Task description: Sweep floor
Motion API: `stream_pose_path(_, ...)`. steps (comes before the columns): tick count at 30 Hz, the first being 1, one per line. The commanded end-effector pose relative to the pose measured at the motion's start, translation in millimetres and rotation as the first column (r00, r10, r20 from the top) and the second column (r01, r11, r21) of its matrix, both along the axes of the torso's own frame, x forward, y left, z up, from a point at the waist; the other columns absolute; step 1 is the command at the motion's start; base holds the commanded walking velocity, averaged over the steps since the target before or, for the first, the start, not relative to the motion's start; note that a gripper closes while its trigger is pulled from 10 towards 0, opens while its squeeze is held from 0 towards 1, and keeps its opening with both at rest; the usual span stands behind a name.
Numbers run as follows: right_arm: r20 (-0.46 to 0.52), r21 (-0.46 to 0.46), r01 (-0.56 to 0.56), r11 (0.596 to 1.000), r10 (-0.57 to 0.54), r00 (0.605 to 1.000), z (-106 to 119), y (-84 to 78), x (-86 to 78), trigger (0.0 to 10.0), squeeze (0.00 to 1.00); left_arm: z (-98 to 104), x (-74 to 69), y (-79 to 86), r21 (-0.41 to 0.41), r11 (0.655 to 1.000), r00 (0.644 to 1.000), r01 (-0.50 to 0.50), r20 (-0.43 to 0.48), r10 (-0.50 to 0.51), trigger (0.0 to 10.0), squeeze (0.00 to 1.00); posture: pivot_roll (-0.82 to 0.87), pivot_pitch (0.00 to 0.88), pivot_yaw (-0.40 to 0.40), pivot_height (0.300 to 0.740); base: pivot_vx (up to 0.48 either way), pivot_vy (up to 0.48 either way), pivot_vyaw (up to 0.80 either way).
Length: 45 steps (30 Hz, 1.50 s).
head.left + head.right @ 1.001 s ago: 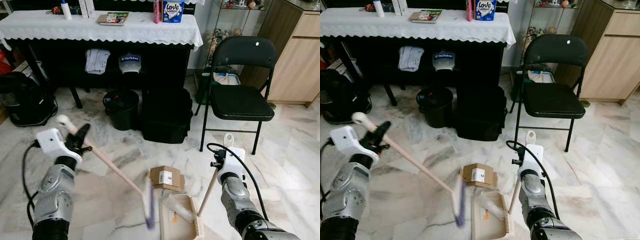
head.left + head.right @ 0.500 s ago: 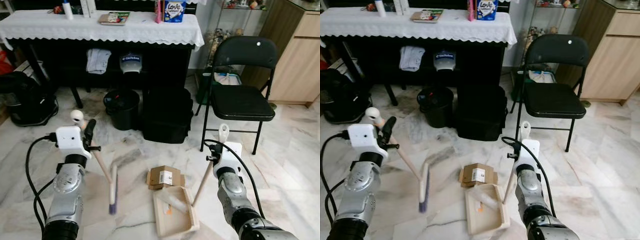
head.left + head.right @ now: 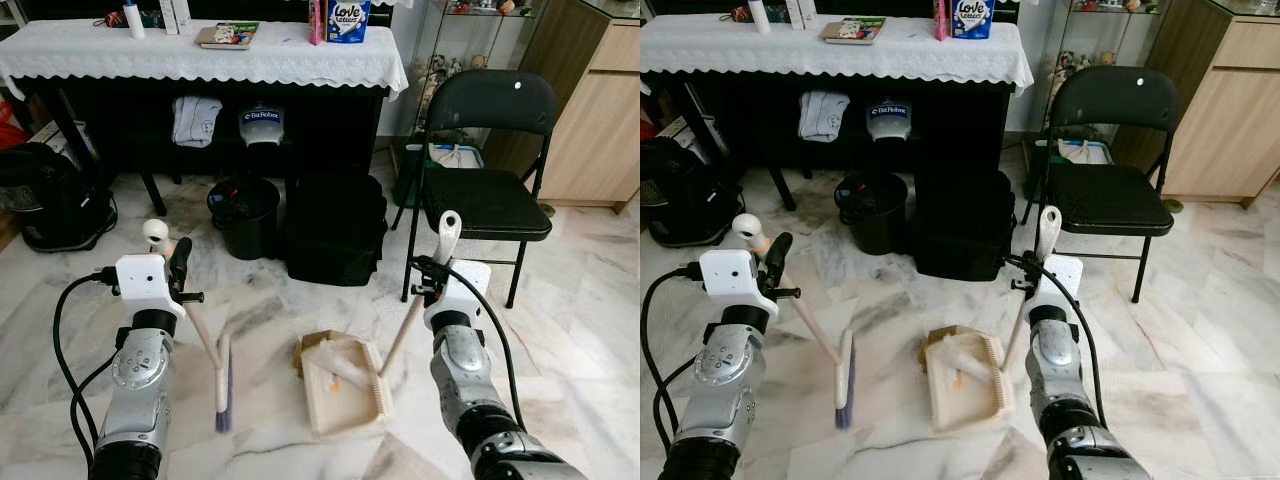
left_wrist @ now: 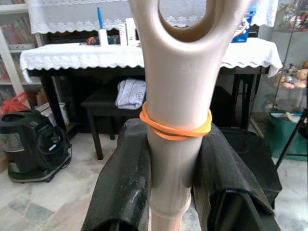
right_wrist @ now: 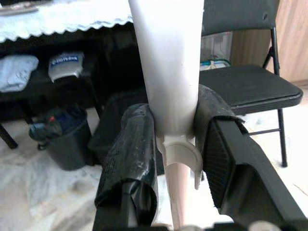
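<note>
Marble floor (image 3: 560, 330), dustpan (image 3: 345, 385) holding a pale tube-shaped scrap.
Left gripper (image 4: 174, 168) clamps the broom (image 3: 222, 380) handle; right gripper (image 5: 175, 144) clamps the dustpan's handle.

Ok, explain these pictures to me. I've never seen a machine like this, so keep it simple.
This is a walking humanoid robot with two silver arms. The two wide pictures come from cameras in its head, looking down at a marble floor. The two close-ups come from cameras on its wrists. Its left claw is shut on the beige handle of a small purple-bristled broom. Its right claw is shut on the pale handle of a beige plastic dustpan, which is held up off the floor in front of a brown cardboard box. Behind stand a black folding chair and a black bucket.
</note>
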State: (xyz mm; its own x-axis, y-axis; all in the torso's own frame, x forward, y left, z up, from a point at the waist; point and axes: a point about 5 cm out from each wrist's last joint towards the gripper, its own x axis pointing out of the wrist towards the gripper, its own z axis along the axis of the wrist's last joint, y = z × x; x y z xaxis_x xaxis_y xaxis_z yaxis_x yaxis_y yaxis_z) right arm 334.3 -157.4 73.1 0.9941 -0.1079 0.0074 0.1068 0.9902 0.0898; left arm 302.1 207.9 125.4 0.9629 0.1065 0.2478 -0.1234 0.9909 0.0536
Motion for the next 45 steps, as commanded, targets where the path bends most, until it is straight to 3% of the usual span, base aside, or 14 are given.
stream_pose_path(1, 0.092, 0.008, 0.008, 1.0, -0.009, 0.996, 15, 0.5, 2.5, 10.0, 0.0, 6, -0.4, -2.0, 0.018, 1.0, 0.999, 0.005, 0.043, -0.006, 10.0, 0.0, 0.05, 0.0, 0.005, 0.74, 0.0, 0.0, 0.0)
stream_pose_path(10, 0.129, 0.003, 0.004, 1.0, -0.004, 0.992, 18, 2.7, -3.4, 10.0, 0.0, 6, 2.1, -3.9, 0.011, 1.0, 0.999, 0.02, 0.044, -0.021, 10.0, 0.0, 0.04, 0.0, 0.015, 0.74, 0.0, 0.0, 0.07)
stream_pose_path(24, 0.132, 0.019, -0.024, 1.0, 0.021, 0.991, 19, 13.4, -10.2, 10.0, 0.0, 4, -0.7, -6.8, 0.015, 1.0, 0.999, 0.027, 0.038, -0.028, 10.0, 0.0, 0.04, 0.0, 0.025, 0.74, 0.0, 0.0, 0.8)
stream_pose_path(45, 0.136, 0.026, -0.03, 0.999, 0.026, 0.99, 23, 14.3, -9.5, 10.0, 0.0, 0, -2.0, -7.2, 0.015, 0.999, 0.999, 0.031, 0.017, -0.031, 10.0, 0.0, 0.04, 0.0, 0.039, 0.74, 0.0, 0.0, 0.8)
